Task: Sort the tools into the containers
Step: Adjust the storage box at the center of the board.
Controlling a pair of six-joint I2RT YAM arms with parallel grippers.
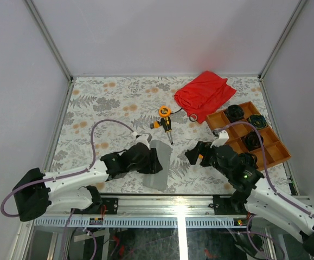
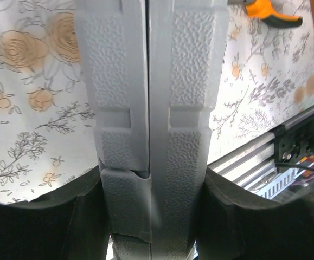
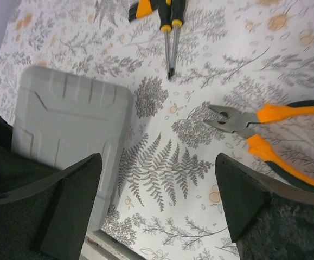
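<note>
Showing R gripper (image 3: 158, 168), jaws apart, nearer arm to pliers (image 3: 257, 130) lying beside one finger, nose toward the gap, handles running outward; L gripper (image 2: 151, 187) clamped on grey case (image 2: 151, 81).

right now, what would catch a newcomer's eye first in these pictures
The bright red cloth crumpled at the back stands out first, beside an orange-brown divided tray. Near the front, the left tool clamps a closed grey case, one finger on each half. The right tool hangs open close to orange-handled pliers lying on the floral tabletop.
</note>
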